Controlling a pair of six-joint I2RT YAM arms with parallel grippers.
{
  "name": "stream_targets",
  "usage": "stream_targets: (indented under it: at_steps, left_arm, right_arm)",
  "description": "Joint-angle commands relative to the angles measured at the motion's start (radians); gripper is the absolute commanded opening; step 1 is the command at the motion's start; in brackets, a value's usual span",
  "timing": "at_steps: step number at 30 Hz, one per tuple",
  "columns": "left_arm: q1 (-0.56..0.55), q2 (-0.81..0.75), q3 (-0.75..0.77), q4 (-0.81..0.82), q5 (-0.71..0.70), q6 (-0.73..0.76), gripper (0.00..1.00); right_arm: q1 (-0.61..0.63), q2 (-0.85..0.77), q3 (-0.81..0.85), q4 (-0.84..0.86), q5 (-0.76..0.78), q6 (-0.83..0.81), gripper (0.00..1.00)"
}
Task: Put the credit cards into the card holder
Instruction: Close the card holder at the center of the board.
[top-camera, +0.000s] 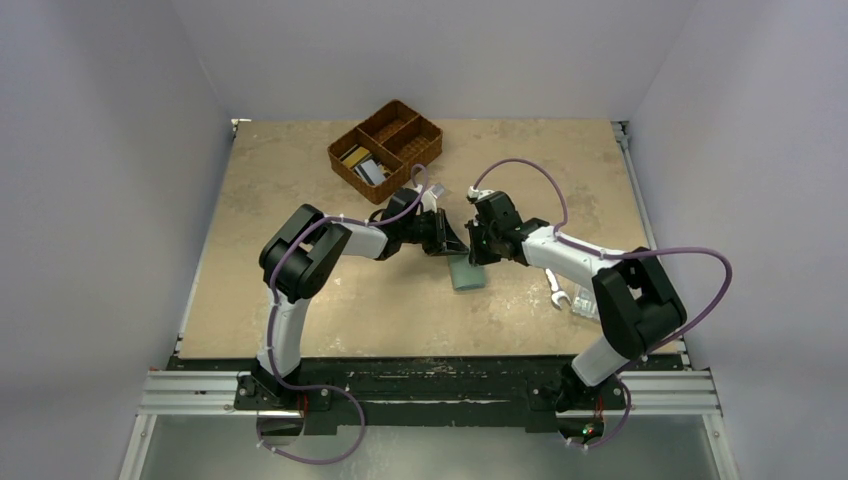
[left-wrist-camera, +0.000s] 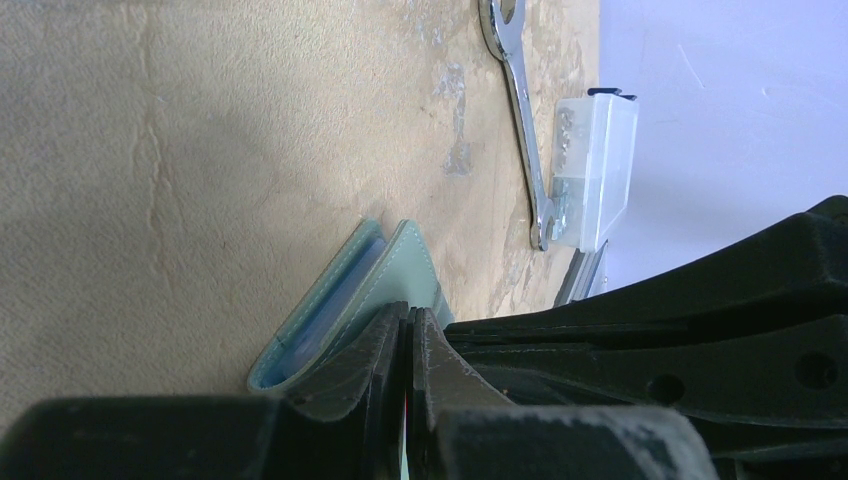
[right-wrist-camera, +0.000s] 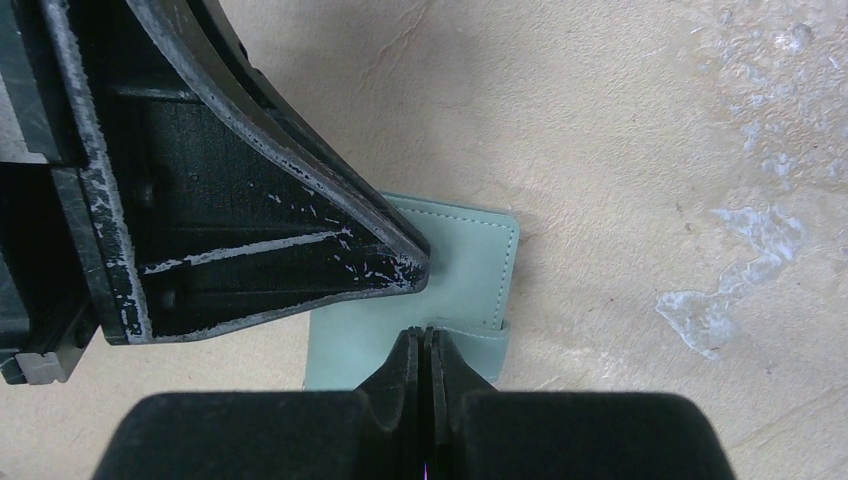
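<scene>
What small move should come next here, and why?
Probably the left gripper easing upward to open the card holder wider: it gapes only slightly, the right gripper is shut at its flap, and cards lie in the basket.

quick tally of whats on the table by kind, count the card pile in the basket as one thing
wicker basket: 1
pile of cards: 1 (single cards too small to count)
card holder: 1
wrench: 1
clear plastic box: 1
total: 5
</scene>
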Motion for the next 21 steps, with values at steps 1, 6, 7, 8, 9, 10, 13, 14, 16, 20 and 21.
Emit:
stream_targets:
  at_steps: [1, 6, 7, 8, 9, 10, 13, 14, 16, 20, 21]
  left_arm:
    - [-0.012, 0.022, -0.039, -0.085, -0.054, 0.037, 0.00]
    - [-0.013, 0.024, -0.040, -0.086, -0.052, 0.039, 0.00]
    - [-0.013, 0.024, -0.040, -0.086, -0.052, 0.039, 0.00]
    - [-0.013, 0.024, -0.040, -0.086, -0.051, 0.039, 0.00]
    - [-0.013, 0.025, -0.039, -0.086, -0.052, 0.039, 0.00]
    - [-0.013, 0.027, -0.039, -0.086, -0.051, 0.040, 0.00]
    - [-0.012, 0.030, -0.039, -0.085, -0.051, 0.040, 0.00]
    - [-0.013, 0.030, -0.039, -0.084, -0.052, 0.041, 0.00]
    - [-0.013, 0.030, -0.041, -0.085, -0.052, 0.040, 0.00]
    - [-0.013, 0.027, -0.046, -0.083, -0.053, 0.040, 0.00]
    - [-0.012, 0.025, -0.050, -0.082, -0.053, 0.039, 0.00]
  right_arm:
    - [0.028, 0.052, -0.013, 0.025, -0.128, 0.045, 0.00]
    - [0.030, 0.059, -0.034, 0.021, -0.147, 0.029, 0.00]
    - [0.030, 0.061, -0.037, 0.017, -0.156, 0.020, 0.00]
    - [0.030, 0.066, -0.039, 0.012, -0.170, 0.010, 0.00]
    - [0.031, 0.068, -0.038, 0.004, -0.183, 0.002, 0.00]
    - [0.033, 0.069, -0.039, -0.002, -0.193, -0.004, 0.00]
    - [0.039, 0.048, -0.058, -0.004, -0.210, -0.006, 0.00]
    - [0.039, 0.041, -0.064, -0.004, -0.218, -0.005, 0.00]
    - [0.039, 0.031, -0.074, 0.007, -0.230, 0.002, 0.00]
    - [0.039, 0.047, -0.068, 0.011, -0.220, 0.011, 0.00]
    - [0.041, 0.053, -0.068, 0.017, -0.221, 0.017, 0.00]
